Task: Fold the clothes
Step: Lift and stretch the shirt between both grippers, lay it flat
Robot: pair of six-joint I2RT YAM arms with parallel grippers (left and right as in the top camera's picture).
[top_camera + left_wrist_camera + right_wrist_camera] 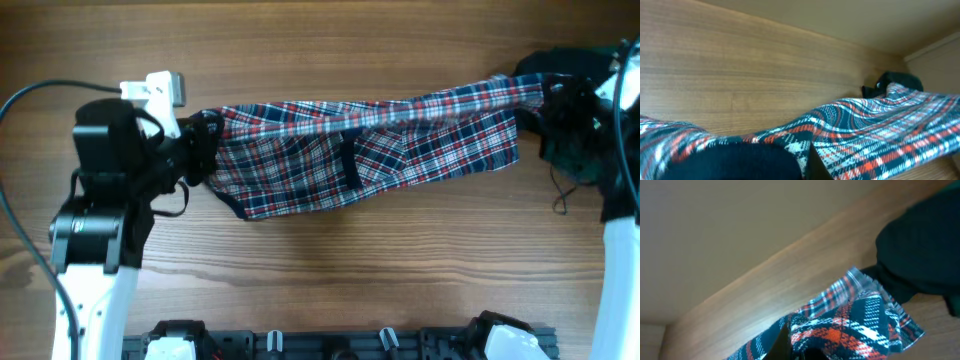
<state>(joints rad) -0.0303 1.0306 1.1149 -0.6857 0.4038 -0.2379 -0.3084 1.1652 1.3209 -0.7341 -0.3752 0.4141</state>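
- The wooden table (300,300) is filling the whole overhead view, and both arms are reaching over it from the near edge.
- The plaid shirt (400,140), in red, navy and white, is stretching as a long band across the upper middle of the table, from the left claw to the right claw. Its upper edge is running taut and almost straight, while the lower part is hanging loose and is lying on the wood. In the left wrist view the plaid shirt (880,125) is running away towards the far end, and in the right wrist view a frayed corner of the plaid shirt (855,315) is sticking up.
- The left arm (100,200), black and white, is standing at the left side of the table.
- The right arm (620,260), white, is coming up along the right edge.
- The black garment (575,150) is lying in a heap at the far right of the table, just beside the right end of the shirt.
- The left gripper (205,140) is clenching the left end of the plaid shirt, with cloth bunching around it.
- The right gripper (555,95) is clenching the right end of the plaid shirt, above the black heap.
- A black cable (30,95) is curving over the table at the far left.
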